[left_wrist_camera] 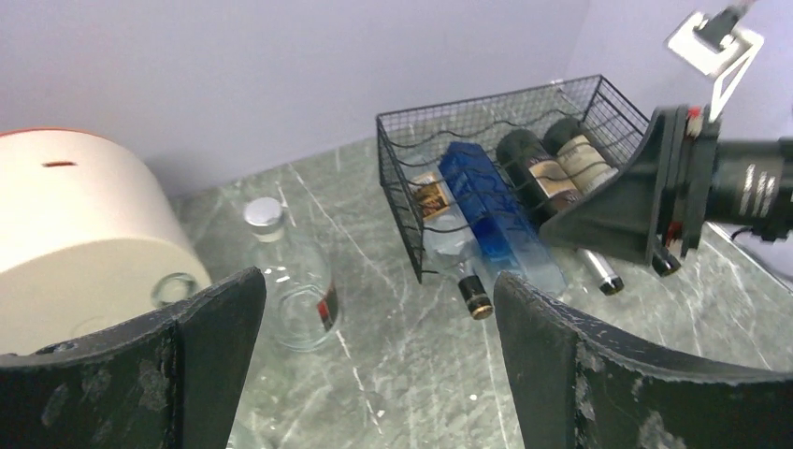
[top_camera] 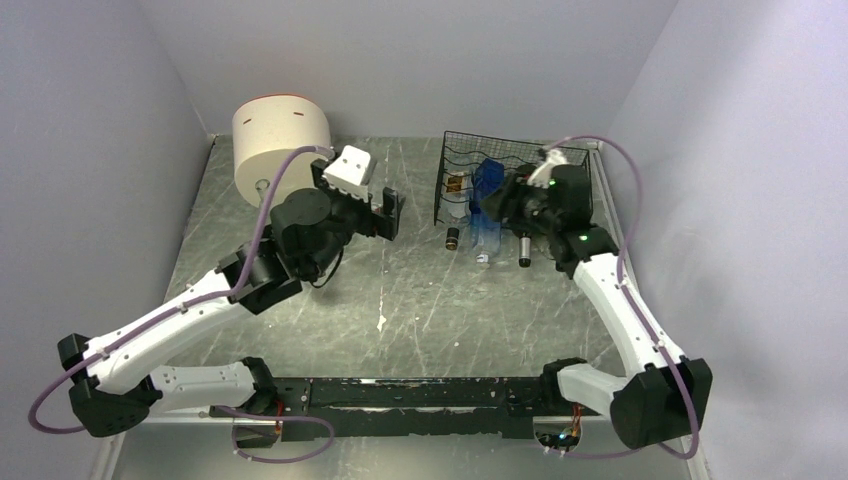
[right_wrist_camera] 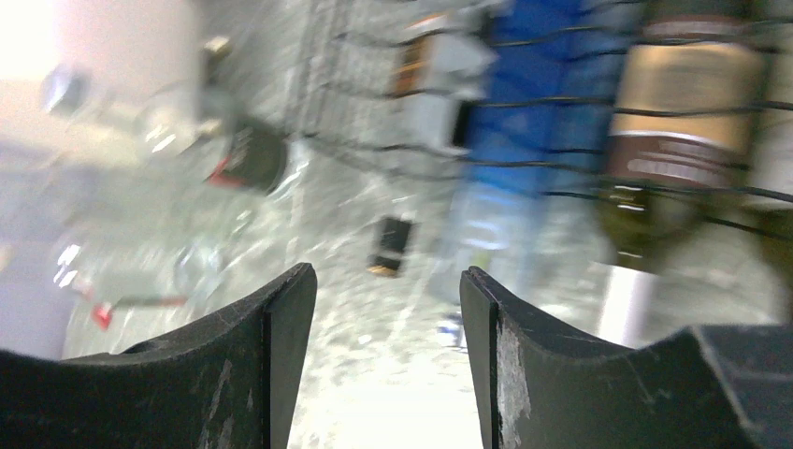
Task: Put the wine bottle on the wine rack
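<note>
Dark wine bottle lies in wine rack, upper right; left hand and right hand both spread, empty.

4 bottles lie in the wine rack; 2 more bottles stand left of it.

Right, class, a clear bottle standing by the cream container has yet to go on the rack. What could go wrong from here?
1. The clear bottle stands upright close to the cream container; the open left gripper might tip it when closing in.
2. The open right gripper sits at the front of the wine rack, where necks stick out; a sideways move could knock the blue bottle.
3. The lower row looks full, so a low insertion could collide.
</note>
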Controlling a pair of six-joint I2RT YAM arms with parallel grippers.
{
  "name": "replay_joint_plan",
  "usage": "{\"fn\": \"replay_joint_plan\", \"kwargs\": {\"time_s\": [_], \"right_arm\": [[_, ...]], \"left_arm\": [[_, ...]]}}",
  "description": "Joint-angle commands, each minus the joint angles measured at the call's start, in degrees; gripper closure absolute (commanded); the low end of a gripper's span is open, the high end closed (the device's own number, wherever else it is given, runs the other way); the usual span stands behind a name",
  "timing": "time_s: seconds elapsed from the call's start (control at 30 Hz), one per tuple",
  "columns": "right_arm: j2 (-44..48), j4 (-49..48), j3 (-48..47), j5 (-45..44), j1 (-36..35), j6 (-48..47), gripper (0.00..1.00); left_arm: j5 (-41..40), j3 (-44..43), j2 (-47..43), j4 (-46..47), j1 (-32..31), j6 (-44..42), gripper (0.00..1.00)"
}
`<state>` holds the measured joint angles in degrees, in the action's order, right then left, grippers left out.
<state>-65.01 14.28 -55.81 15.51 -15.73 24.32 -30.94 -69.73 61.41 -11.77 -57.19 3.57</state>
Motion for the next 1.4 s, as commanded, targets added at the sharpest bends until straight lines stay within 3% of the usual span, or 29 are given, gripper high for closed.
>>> {"fn": "replay_joint_plan", "kwargs": {"time_s": [0.0,0.23,0.57,0.8,1.07,1.2,1.37], "right_arm": [[-3.6,-9.7,-0.6,-3.8,-9.3,2.4,0.37],[-16.7,-13.5,-10.3,-11.7,-25.4,0.3,0.37],[-35.9,-14.3,-29.1,-22.1,-42.6,-6.4,0.36],[-46.6,-8.5,-42.6,-30.3,-45.8,-5.0,0.34],[-53.8,-8.8,-49.6,-27.2,-46.4,-8.8,0.36],[-55.3,-10.1,-50.7,-26.1,-46.8,-11.9,0.42],[-55.7,-11.4,-50.5,-27.3,-46.9,-13.9,0.56]], "left_arm": [[-4.6,-1.4,-6.2,2.9,0.3,-4.3,0.04],[-6.1,2.0,-14.1,6.7,0.3,-6.0,0.05],[-9.4,3.9,-21.4,6.4,0.3,-6.6,0.04],[-10.1,5.3,-24.5,6.1,0.3,-5.7,0.05],[-13.0,5.4,-25.7,6.1,0.3,-4.8,0.05],[-14.1,5.7,-26.1,6.6,0.3,-4.8,0.05],[-14.1,5.9,-26.0,6.7,0.3,-4.8,0.04]]}}
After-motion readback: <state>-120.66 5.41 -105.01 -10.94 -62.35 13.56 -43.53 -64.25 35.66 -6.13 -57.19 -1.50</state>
